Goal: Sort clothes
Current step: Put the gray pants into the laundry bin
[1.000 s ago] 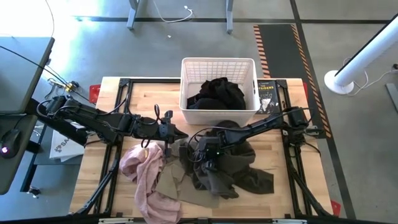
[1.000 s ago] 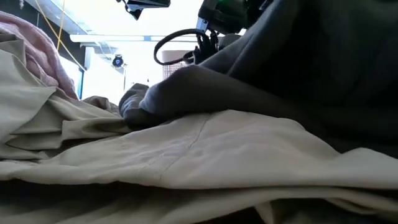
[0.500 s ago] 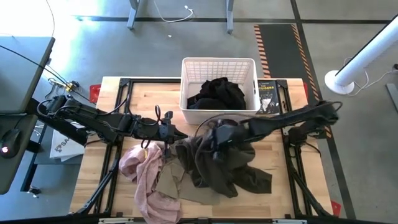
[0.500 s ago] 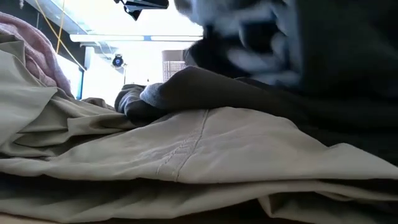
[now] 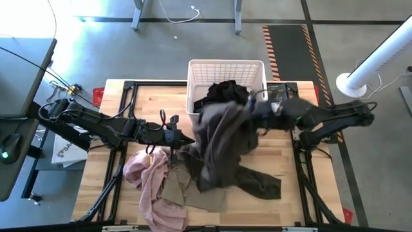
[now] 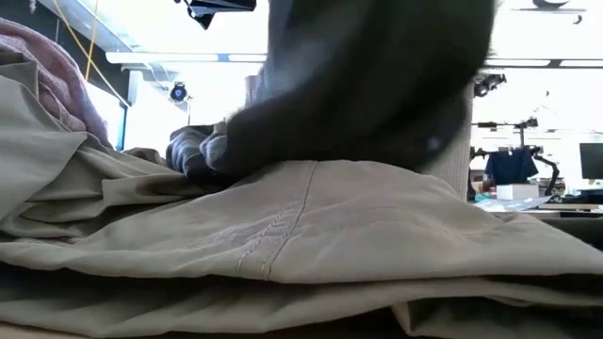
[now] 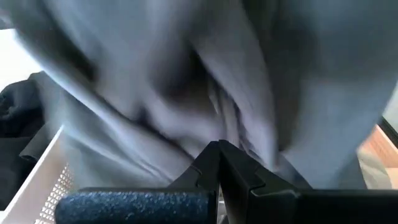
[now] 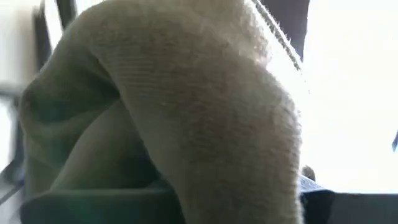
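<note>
My right gripper [image 5: 252, 108] is in front of the white basket [image 5: 226, 62], buried in the dark olive-brown garment [image 5: 222, 138] that it has raised. The cloth fills the right wrist view [image 8: 186, 112]. A black garment [image 5: 222, 93] lies in the basket. The light pink garment [image 5: 151, 180] and the beige-khaki garment [image 5: 183, 193] lie at the near left. The beige-khaki garment fills the low view's foreground [image 6: 301, 226]. My left gripper [image 5: 183, 139] is shut and stays level at the olive-brown garment's left edge. Whether it touches the cloth, I cannot tell. My right gripper holds the dark olive-brown garment by a bunched upper part [image 5: 241, 109]. The cloth itself hides the fingers and the place of contact. The garment hangs in folds below the gripper, and its lower end [image 5: 257, 183] lies on the table and on the beige-khaki garment.
A dark book [image 5: 280, 96] lies on the table right of the basket. Bare wood shows at the far left [image 5: 148, 103] and along the right side [image 5: 283, 154]. Black frame rails run along the table's edges.
My right gripper has risen and gone toward the far right, toward the basket, drawing the olive-brown garment up with it. The garment's upper part is lifted and stretched out tall. Its lower end has stayed on the table.
</note>
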Robot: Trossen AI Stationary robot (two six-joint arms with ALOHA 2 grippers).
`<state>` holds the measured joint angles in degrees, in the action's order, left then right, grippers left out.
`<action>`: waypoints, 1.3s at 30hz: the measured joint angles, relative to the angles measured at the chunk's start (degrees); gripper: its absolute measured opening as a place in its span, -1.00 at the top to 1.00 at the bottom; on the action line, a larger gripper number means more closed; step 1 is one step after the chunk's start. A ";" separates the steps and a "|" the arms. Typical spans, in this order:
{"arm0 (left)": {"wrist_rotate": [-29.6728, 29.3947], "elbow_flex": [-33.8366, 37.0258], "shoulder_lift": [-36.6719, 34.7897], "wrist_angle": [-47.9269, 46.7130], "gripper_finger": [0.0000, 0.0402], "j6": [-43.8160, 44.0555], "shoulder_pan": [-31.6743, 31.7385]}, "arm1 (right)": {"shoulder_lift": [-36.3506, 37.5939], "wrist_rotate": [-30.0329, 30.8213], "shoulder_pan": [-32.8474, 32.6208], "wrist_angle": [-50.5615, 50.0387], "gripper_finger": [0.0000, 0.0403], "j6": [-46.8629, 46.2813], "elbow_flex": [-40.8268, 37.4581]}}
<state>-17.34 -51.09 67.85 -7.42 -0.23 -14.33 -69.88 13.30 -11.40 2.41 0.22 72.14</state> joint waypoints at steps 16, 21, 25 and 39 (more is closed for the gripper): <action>-6.05 0.00 -0.97 1.62 0.98 -3.50 -0.03 | -4.66 -7.15 21.21 38.54 0.69 14.42 16.59; -7.28 0.00 -3.46 1.21 0.98 -3.64 -0.04 | -14.05 -0.24 27.60 20.59 0.69 20.81 33.53; -7.35 0.00 -5.55 0.20 0.98 -3.37 -0.42 | -22.00 7.58 33.25 -3.83 0.69 22.06 45.79; -10.51 0.00 -8.13 -2.75 0.98 -3.04 -4.65 | -35.52 -1.50 39.87 -57.78 0.69 9.88 44.58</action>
<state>-27.85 -51.09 59.72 -10.17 -3.27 -18.98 -105.39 11.80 28.47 -55.37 10.10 116.72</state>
